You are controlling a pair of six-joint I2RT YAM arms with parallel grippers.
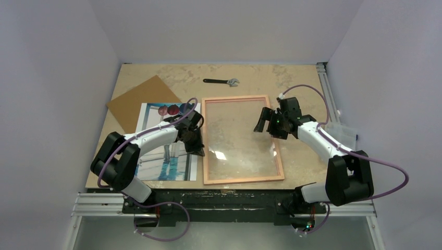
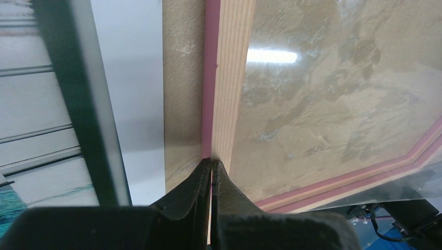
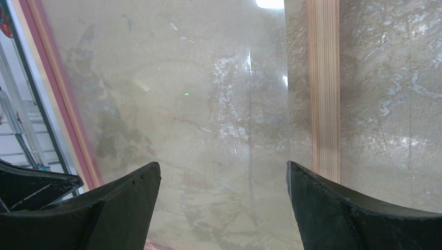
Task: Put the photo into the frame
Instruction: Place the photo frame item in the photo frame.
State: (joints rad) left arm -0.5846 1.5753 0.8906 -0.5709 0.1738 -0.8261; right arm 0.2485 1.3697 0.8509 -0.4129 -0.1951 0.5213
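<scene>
Two arms: both bent inward over the table point(image 1: 297, 78).
Photo point(image 1: 174, 167): one, face up, just left of the frame point(image 1: 242, 180), under the left arm.
Left gripper point(image 1: 201, 151): fingers pressed together, empty, tips at the frame's left rail.
Frame: one, flat, centre.
Right gripper point(image 1: 265, 122): fingers spread wide above the pane, holding nothing.

The frame point(image 1: 241, 180) lies mid-desk point(image 1: 302, 83), with the photo point(image 1: 174, 164) just left of it and the wrench point(image 1: 221, 81) behind it. The board point(image 1: 140, 101) lies behind-left of the photo, its corner under it. The left hand point(image 2: 211, 162) meets the frame's left rail, and the right hand point(image 3: 223, 169) hangs over its right part.
</scene>
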